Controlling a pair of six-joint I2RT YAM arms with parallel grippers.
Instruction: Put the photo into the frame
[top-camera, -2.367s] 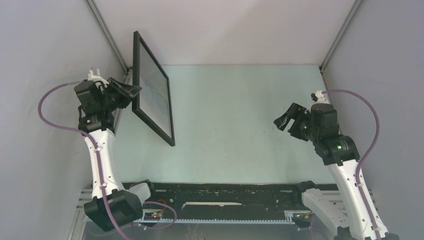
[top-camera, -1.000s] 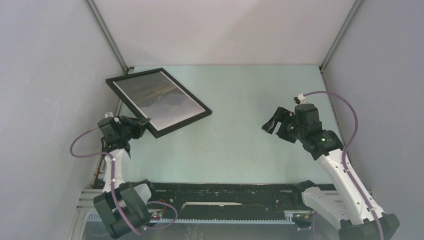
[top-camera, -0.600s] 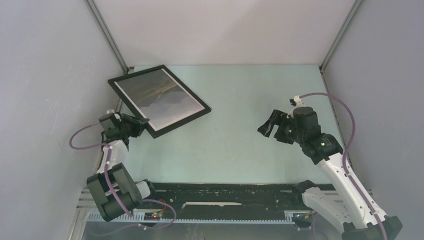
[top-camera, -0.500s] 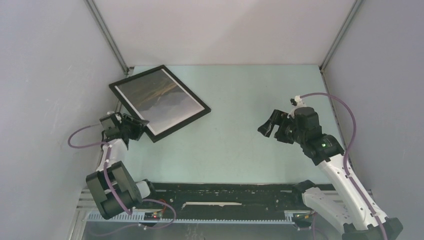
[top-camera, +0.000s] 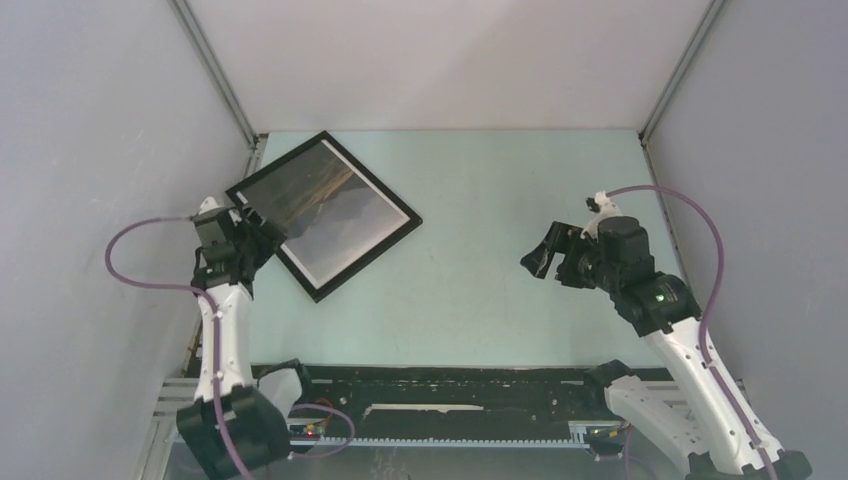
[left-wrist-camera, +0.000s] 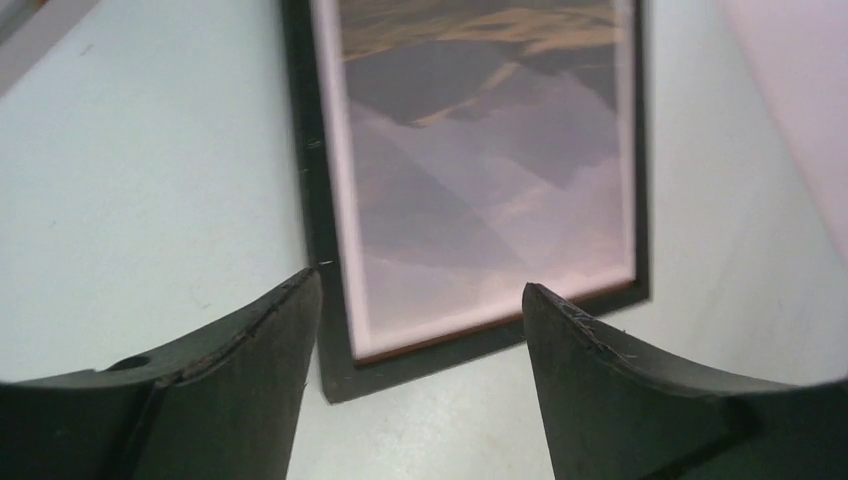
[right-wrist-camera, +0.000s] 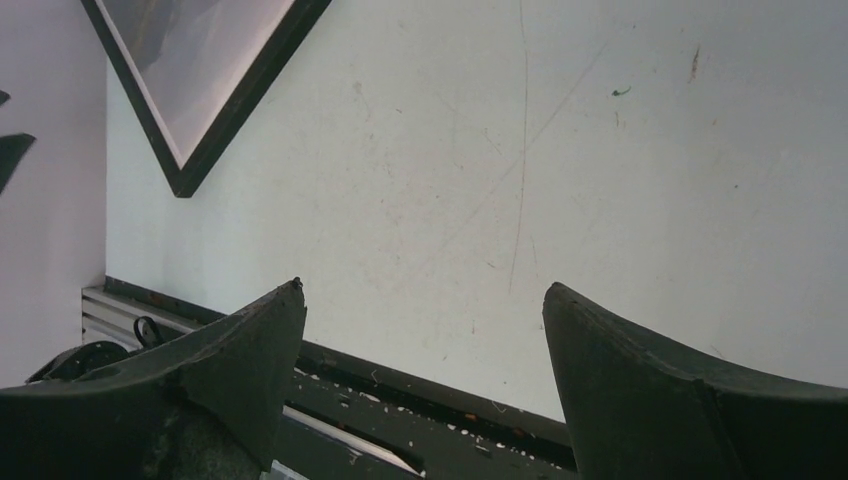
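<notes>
The frame (top-camera: 368, 258), black rim up, lies flat on the table at the back left. The photo (top-camera: 322, 210), a grey-brown mountain scene with a white border, shows inside it behind the pane. My left gripper (top-camera: 262, 232) is open and empty, just above the frame's left edge. In the left wrist view the frame's rim (left-wrist-camera: 300, 150) and the photo (left-wrist-camera: 480, 170) lie past my open left gripper (left-wrist-camera: 420, 295), one frame corner close to the left fingertip. My right gripper (top-camera: 543, 258) is open and empty over the table's right half. In its view the right gripper (right-wrist-camera: 425, 290) hangs over bare table, and the frame's corner (right-wrist-camera: 250, 95) sits far off at the upper left.
Grey walls close in the left, back and right sides. A black rail (top-camera: 450, 385) runs along the table's near edge between the arm bases. It also shows in the right wrist view (right-wrist-camera: 420, 395).
The frame went from upright in my left gripper to flat on the table, picture up, and has turned a little. The left gripper has let go and lifted. The right gripper shifted slightly.
</notes>
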